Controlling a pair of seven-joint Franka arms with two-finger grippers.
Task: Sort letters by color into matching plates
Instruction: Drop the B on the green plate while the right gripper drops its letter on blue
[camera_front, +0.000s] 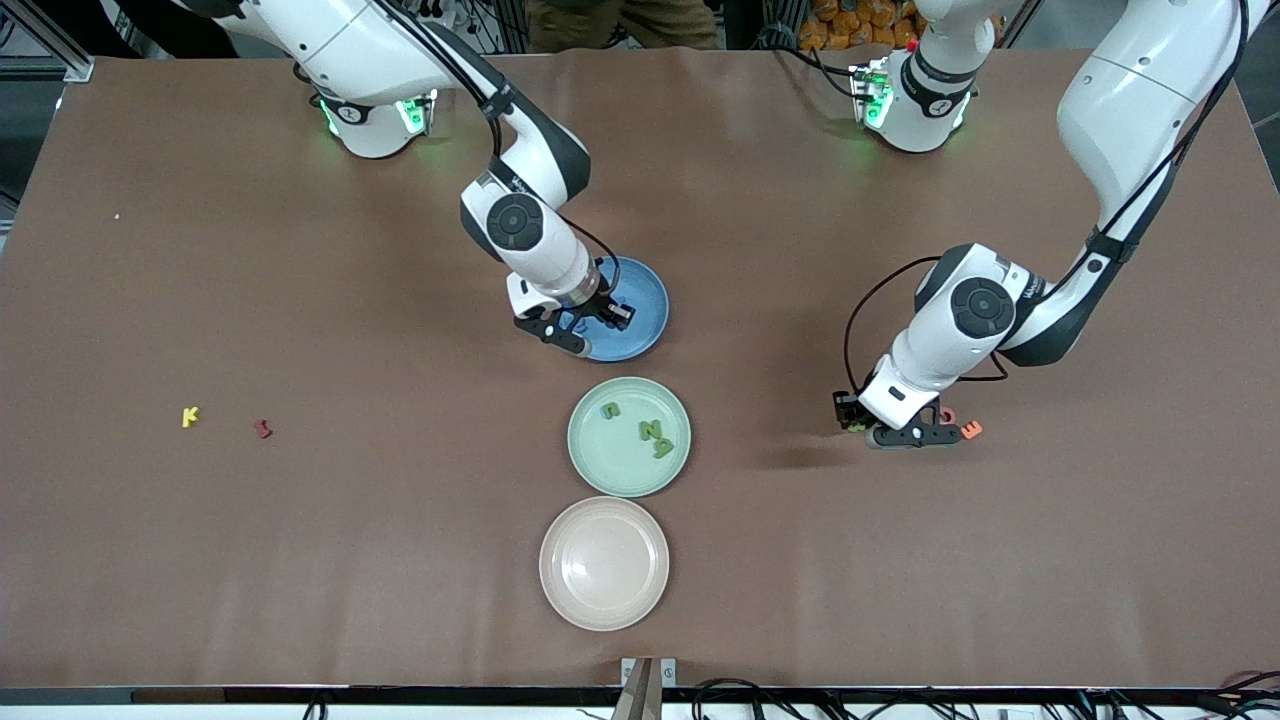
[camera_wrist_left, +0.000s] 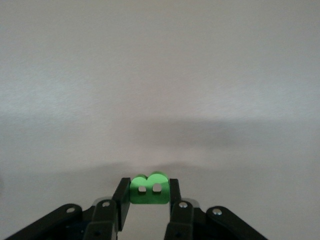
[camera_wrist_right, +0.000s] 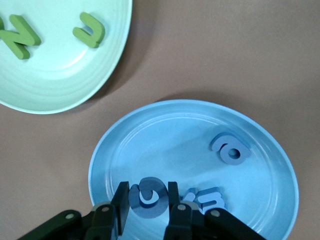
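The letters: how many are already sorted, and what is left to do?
Done: three green letters lie in the green plate, two blue ones in the blue plate. In hand: the right gripper holds a blue letter over that plate; the left gripper has shut on a green letter. Left: delivering both.

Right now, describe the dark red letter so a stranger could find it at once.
Go to the right arm's end of the brown table, away from the plates. Two small letters lie there side by side: the dark red letter sits beside a yellow letter, closer to the plates.
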